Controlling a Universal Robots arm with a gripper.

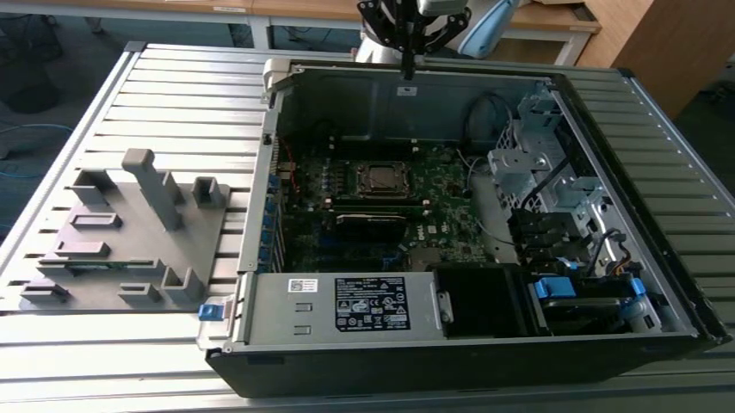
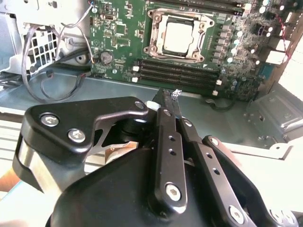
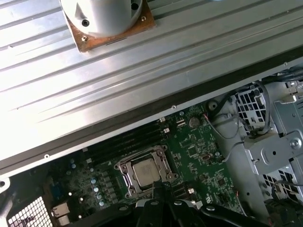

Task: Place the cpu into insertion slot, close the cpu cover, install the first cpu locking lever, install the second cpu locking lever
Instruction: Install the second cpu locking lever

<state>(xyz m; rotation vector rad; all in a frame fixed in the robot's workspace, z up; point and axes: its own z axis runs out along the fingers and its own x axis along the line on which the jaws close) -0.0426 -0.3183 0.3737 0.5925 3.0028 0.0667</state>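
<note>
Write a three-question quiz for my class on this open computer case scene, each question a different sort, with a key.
1. True or false: the cpu lies inside the metal frame of the insertion slot on the motherboard.
2. Multiple choice: in the exterior view, where is the gripper? A) over the far wall of the computer case; B) on the grey fixture block; C) inside the drive bay.
3. Fill in: in the second wrist view the gripper's fingers are pressed ____, holding nothing.

Key: 1 true; 2 A; 3 together.
</note>
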